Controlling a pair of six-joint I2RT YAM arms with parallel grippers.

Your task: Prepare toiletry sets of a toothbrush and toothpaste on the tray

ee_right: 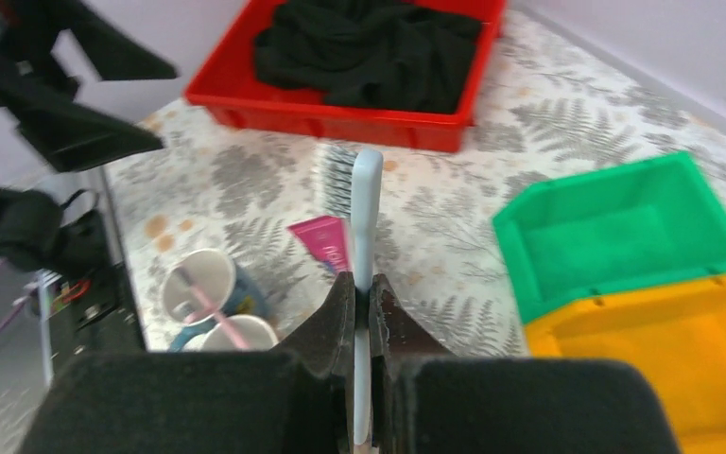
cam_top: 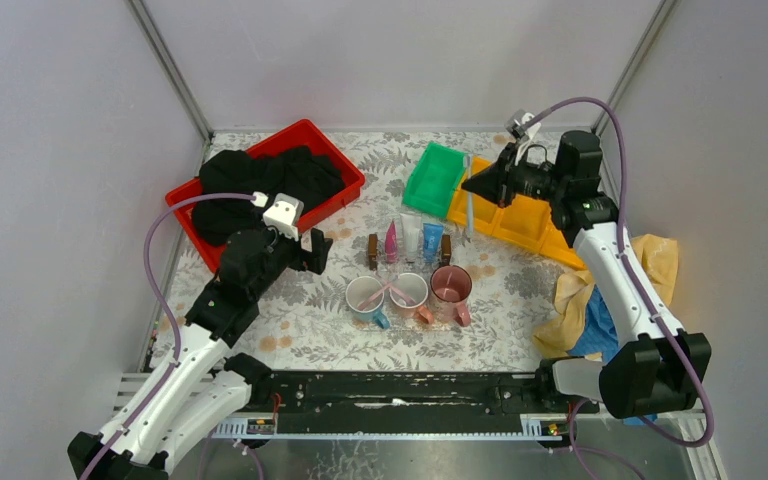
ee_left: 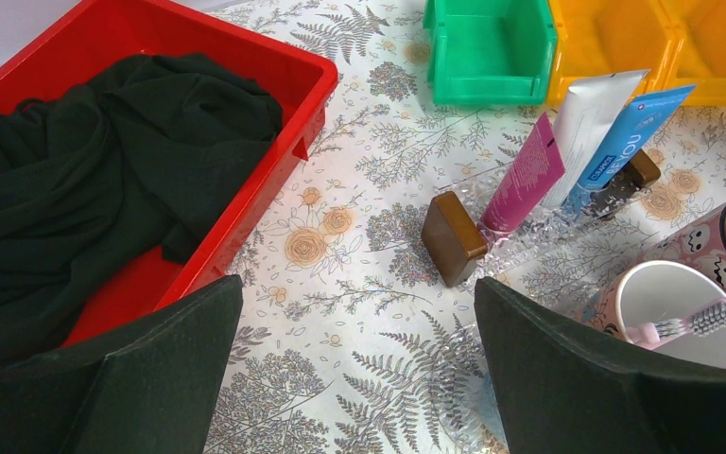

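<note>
The right gripper [ee_right: 361, 284] is clamped on a pale blue toothbrush [ee_right: 367, 203], pinching the handle so the bristled head stands clear beyond the fingers. In the overhead view it sits at the upper right, above the yellow bin [cam_top: 520, 220], with the brush hanging beside the green bin [cam_top: 435, 178]. The left gripper [ee_left: 357, 303] hovers left of centre near the red bin [cam_top: 260, 190], jaws spread wide and holding nothing. At centre, the magenta tube [cam_top: 392, 240], white tube [cam_top: 410, 235] and blue tube [cam_top: 432, 240] lean together just behind three mugs. The white-blue mug [cam_top: 365, 297] and pale pink mug [cam_top: 408, 292] each show a pink brush. The dark pink mug [cam_top: 451, 285] seems to lack one, so this brush probably belongs there. The carry should pass high over the tubes so nothing topples, then line up above that mug's mouth. The brush should go well inside the rim before the fingers part, since a pinch this narrow could let it pivot.
</note>
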